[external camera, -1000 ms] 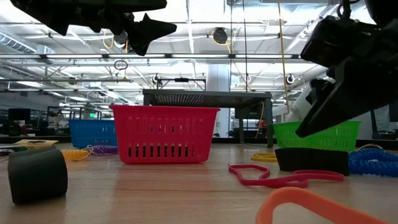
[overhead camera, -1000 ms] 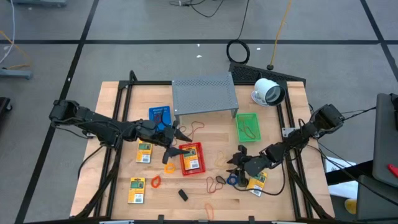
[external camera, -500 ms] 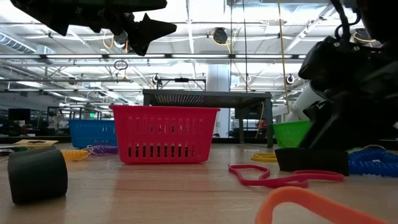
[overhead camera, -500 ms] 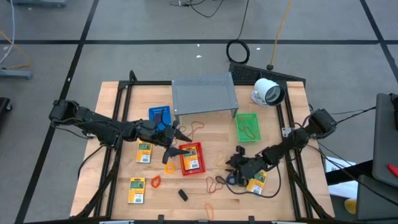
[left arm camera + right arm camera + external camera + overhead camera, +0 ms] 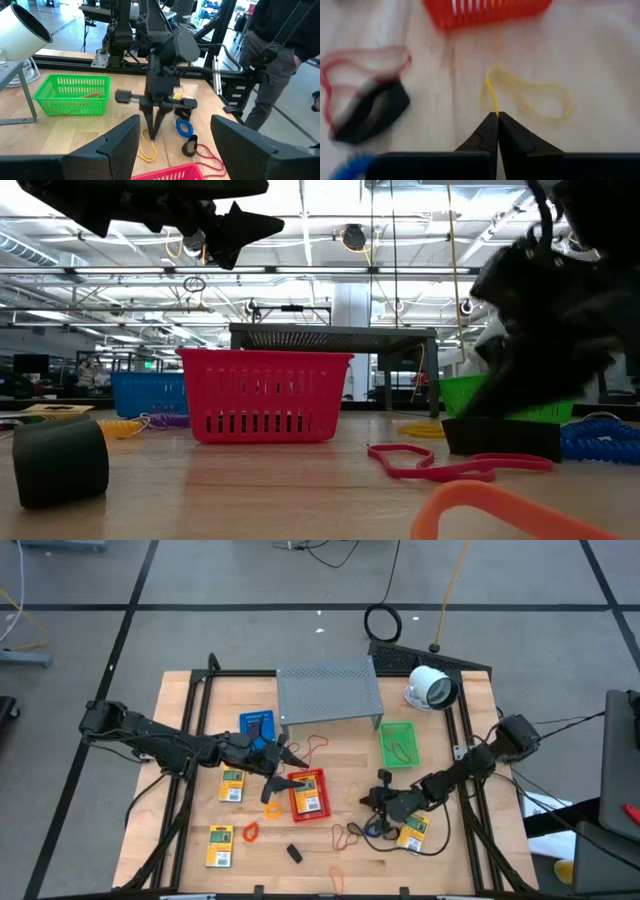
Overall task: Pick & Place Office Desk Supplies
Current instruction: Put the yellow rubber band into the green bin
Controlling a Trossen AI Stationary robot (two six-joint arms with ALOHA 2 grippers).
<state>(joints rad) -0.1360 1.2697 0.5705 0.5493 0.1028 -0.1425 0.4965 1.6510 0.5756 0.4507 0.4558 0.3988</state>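
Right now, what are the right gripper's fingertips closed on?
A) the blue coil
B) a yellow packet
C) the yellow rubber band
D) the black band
C: in the right wrist view the right gripper has its fingertips pinched together on the edge of the yellow rubber band, while the black band lies off to one side, untouched.

Blurred in the low view: right arm [image 5: 560, 310]. Cut off by the left wrist view's edge: person [image 5: 280, 45] above the chest. Too small to read: yellow packets' [image 5: 219, 845] labels.
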